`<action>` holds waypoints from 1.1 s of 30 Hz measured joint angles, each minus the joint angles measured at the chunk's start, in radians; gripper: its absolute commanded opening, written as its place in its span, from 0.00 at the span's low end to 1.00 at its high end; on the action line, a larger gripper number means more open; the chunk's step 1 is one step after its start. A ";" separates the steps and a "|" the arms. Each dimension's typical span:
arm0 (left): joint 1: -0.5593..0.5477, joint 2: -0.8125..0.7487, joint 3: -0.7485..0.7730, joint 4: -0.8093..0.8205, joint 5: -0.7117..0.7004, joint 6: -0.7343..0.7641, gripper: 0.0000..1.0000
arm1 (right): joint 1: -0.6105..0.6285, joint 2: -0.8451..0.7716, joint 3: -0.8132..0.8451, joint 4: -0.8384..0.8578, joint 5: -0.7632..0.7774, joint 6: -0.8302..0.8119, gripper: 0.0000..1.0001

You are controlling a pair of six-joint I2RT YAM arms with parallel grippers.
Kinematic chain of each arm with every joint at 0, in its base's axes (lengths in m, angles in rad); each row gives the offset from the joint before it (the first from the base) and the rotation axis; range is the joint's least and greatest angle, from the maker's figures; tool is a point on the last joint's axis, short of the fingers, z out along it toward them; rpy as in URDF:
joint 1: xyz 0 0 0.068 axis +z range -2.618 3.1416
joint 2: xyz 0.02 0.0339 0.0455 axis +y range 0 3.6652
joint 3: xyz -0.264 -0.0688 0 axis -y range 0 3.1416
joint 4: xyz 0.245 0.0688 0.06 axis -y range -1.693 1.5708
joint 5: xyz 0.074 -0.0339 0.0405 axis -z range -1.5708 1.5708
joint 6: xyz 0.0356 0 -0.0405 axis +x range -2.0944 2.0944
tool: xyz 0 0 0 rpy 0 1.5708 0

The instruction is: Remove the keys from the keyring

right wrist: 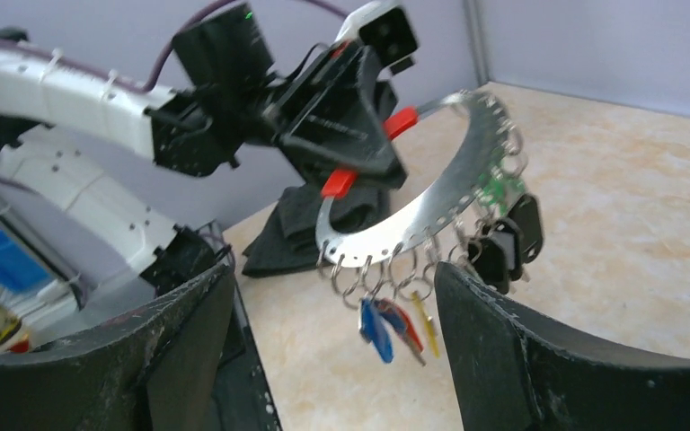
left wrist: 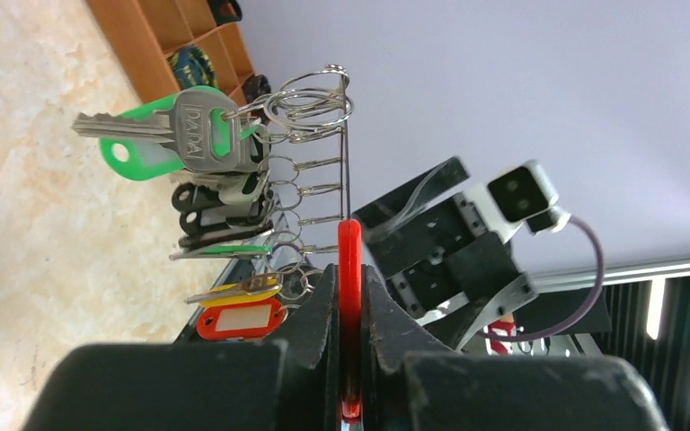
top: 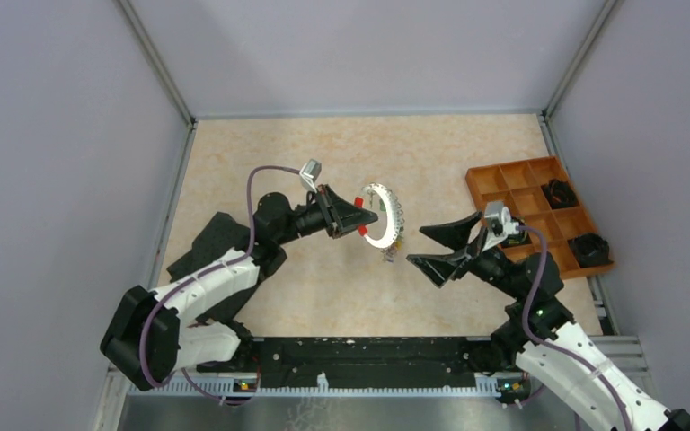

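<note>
The left gripper (left wrist: 349, 285) has its jaws pressed tight on the red sleeve (left wrist: 349, 247) of the keyring (top: 394, 203). The sleeve sits right between the two black fingers (left wrist: 310, 314). From above, a bit of red sticks out on each side of them. The keyring is a big, flat, silver ring. It is held up in the air over the table (top: 278, 153), in the space between the two arms.

The keys (left wrist: 189, 135) hang from the part of the ring away from the left gripper. Each one hangs on its own small ring (left wrist: 310, 108). In the left wrist view, one silver key has something green behind it. Next to it are black ones, then a thin green one, a yellow one and a red tag. In the right wrist view, blue, red and yellow ones dangle at the lowest part of the ring.

The right gripper (top: 426, 248) has its jaws spread wide and holds nothing. It points at the keyring and is near it, but does not touch it. In its own camera the ring and keys show in the gap between its two fingers (right wrist: 503, 350).

Off to the right on the table sits an orange tray (top: 490, 176). Dark round things (top: 559, 193) lie in three of its boxes. The tray is well apart from the keyring.
</note>
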 measured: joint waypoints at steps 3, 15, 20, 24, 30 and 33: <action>0.000 0.003 0.032 0.000 0.004 -0.010 0.00 | 0.010 -0.025 -0.055 0.063 -0.088 -0.017 0.79; 0.000 0.006 0.076 -0.006 0.006 -0.017 0.00 | 0.122 -0.071 -0.160 0.137 -0.141 -0.105 0.63; 0.000 0.006 0.076 -0.006 0.006 -0.017 0.00 | 0.276 -0.011 -0.161 0.137 -0.030 -0.214 0.63; 0.000 0.006 0.076 -0.006 0.006 -0.017 0.00 | 0.370 0.023 -0.163 0.142 0.077 -0.295 0.63; 0.000 0.005 0.076 -0.006 0.006 -0.017 0.00 | 0.382 0.029 -0.190 0.185 0.166 -0.377 0.59; 0.000 0.002 0.076 -0.007 0.006 -0.017 0.00 | 0.382 0.040 -0.192 0.199 0.190 -0.400 0.57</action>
